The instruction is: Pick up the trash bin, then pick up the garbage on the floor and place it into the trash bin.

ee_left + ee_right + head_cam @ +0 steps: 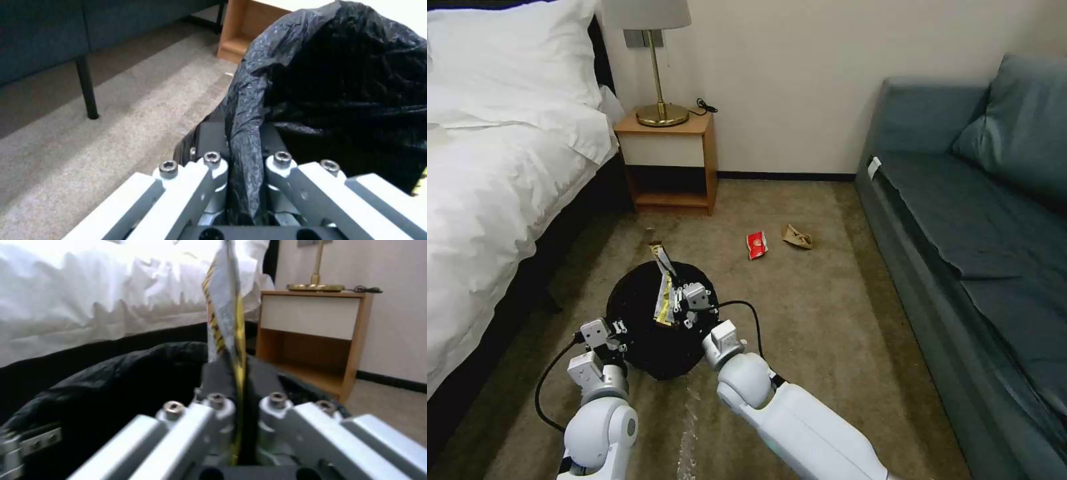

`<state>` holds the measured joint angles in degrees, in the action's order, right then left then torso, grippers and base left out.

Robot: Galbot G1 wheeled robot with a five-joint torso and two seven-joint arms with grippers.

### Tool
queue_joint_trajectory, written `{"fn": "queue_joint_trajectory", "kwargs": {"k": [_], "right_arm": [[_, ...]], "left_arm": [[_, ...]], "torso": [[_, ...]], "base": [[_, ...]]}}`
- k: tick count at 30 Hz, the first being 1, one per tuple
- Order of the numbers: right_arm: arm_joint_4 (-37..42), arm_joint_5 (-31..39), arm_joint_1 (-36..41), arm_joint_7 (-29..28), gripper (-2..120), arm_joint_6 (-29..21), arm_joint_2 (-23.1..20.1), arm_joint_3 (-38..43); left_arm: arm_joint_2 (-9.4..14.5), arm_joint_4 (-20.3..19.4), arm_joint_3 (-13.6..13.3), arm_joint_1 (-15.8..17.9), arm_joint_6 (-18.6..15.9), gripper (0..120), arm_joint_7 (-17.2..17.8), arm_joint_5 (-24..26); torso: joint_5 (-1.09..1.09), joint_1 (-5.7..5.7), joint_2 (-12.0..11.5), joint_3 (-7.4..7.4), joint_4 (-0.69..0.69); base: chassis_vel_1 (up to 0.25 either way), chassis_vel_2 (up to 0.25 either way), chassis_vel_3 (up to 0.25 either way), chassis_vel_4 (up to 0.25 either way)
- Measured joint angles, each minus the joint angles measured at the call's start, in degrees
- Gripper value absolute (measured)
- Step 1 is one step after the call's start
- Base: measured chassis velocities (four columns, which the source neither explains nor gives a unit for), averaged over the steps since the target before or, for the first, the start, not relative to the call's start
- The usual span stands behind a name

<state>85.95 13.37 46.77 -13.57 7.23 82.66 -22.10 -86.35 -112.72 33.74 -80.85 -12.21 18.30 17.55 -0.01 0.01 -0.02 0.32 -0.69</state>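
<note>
The trash bin (647,333), round and wrapped in a glossy black bag, hangs above the carpet between my arms. My left gripper (620,328) is shut on its bagged rim (242,133) at the near left side. Over the bin's opening my right gripper (675,300) is shut on the yellow-white wrapper (663,283), which stands up between its fingers (222,306). Two more pieces of garbage lie on the carpet farther off: a red snack packet (757,244) and crumpled brown paper (797,237).
A bed (494,173) with white covers runs along the left. A wooden nightstand (670,163) with a brass lamp (657,60) stands against the far wall. A dark blue sofa (980,220) lines the right. A shiny clear film strip (688,427) lies on the carpet by my arms.
</note>
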Motion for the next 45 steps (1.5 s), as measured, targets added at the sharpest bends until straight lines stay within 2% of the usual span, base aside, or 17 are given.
{"fn": "queue_joint_trajectory", "kwargs": {"k": [4,8,10,12,15,16,18,20,21,23,27,28,29,31,33,35,45], "right_arm": [[-0.02,-0.61,1.18,0.11,25,0.12,0.02,-0.44],[0.13,-0.79,1.51,0.13,35,0.10,-0.10,-0.46],[0.61,-0.88,1.61,0.18,48,-0.05,-0.23,-0.22],[0.89,-1.01,1.61,0.21,51,-0.10,-0.26,0.08],[1.98,-1.99,0.90,0.04,66,-1.07,0.13,3.64],[1.98,-1.99,0.90,0.04,66,-1.07,0.13,3.64],[2.51,-1.74,0.22,-0.74,71,-2.54,0.24,5.84],[3.26,0.51,-1.25,-3.54,85,-6.91,-0.50,10.76],[3.26,0.51,-1.25,-3.54,85,-6.91,-0.50,10.76],[3.39,4.92,-1.76,-4.27,95,-9.93,-3.00,14.09],[2.45,11.30,-1.73,-4.80,99,-12.84,-6.07,14.93],[1.93,15.96,-1.36,-5.08,100,-15.56,-7.64,14.60],[1.93,15.96,-1.36,-5.08,100,-15.56,-7.64,14.60],[0.40,23.76,-1.01,-5.61,100,-18.62,-8.82,13.28],[0.19,24.58,-1.01,-5.65,100,-18.85,-8.88,13.04],[-1.54,29.79,-1.04,-5.30,100,-20.68,-9.30,10.61],[-5.34,32.61,-0.75,-4.63,100,-24.28,-10.25,3.57]], "left_arm": [[0.09,0.00,0.24,0.00,-0.02,5,0.07,-0.07],[0.10,0.00,0.21,0.23,-0.10,5,0.09,-0.09],[0.10,0.13,0.09,0.50,-0.14,5,0.13,-0.15],[0.08,0.23,0.05,0.53,-0.15,5,0.13,-0.17],[0.09,0.55,0.33,0.52,-0.16,5,0.14,-0.19],[0.09,0.55,0.33,0.52,-0.16,5,0.14,-0.19],[0.14,0.59,0.66,0.47,-0.16,5,0.12,-0.18],[0.41,0.61,1.54,0.29,-0.10,5,0.04,0.04],[0.41,0.61,1.54,0.29,-0.10,5,0.04,0.04],[0.47,0.60,2.24,0.20,0.06,5,-0.05,0.39],[0.44,0.50,2.67,0.14,0.14,5,-0.24,0.55],[0.55,0.44,2.79,0.15,0.19,5,-0.28,0.70],[0.55,0.44,2.79,0.15,0.19,5,-0.28,0.70],[0.66,0.18,2.98,0.25,0.24,5,-0.31,0.79],[0.67,0.12,3.00,0.27,0.24,5,-0.32,0.79],[0.83,-0.26,3.11,0.36,0.25,5,-0.34,0.76],[0.55,-0.53,3.62,0.28,0.37,5,-0.48,0.71]], "torso": [[0.00,0.00,0.00,0.00,0.00],[0.00,0.00,0.00,0.00,0.00],[0.00,0.00,0.00,0.00,0.00],[0.00,0.00,0.00,0.00,0.00],[0.00,0.00,0.00,0.00,0.01],[0.00,0.00,0.00,0.00,0.01],[0.00,0.00,0.00,0.00,0.01],[0.01,0.00,0.00,0.00,0.01],[0.01,0.00,0.00,0.00,0.01],[0.01,0.00,0.00,0.00,0.00],[0.01,0.00,0.00,0.00,0.00],[0.01,0.00,0.00,0.00,-0.01],[0.01,0.00,0.00,0.00,-0.01],[0.01,0.00,0.00,0.00,-0.01],[0.01,0.00,0.00,0.00,-0.01],[0.01,0.00,0.00,0.00,0.00],[0.00,0.00,0.00,0.00,0.00]], "base": [[0.000,0.000,0.000,0.000],[0.000,0.000,0.000,0.000],[0.000,0.000,0.000,0.000],[0.000,0.000,0.000,0.000],[0.000,0.000,0.000,0.000],[0.000,0.000,0.000,0.000],[0.000,0.000,0.000,0.000],[0.000,0.000,0.000,0.000],[0.000,0.000,0.000,0.000],[0.000,0.000,0.000,0.000],[0.000,0.000,0.000,0.000],[0.000,0.000,0.000,0.000],[0.000,0.000,0.000,0.000],[0.000,0.000,0.000,0.000],[0.000,0.000,0.000,0.000],[0.000,0.000,0.000,0.000],[0.000,0.000,0.000,0.000]]}}
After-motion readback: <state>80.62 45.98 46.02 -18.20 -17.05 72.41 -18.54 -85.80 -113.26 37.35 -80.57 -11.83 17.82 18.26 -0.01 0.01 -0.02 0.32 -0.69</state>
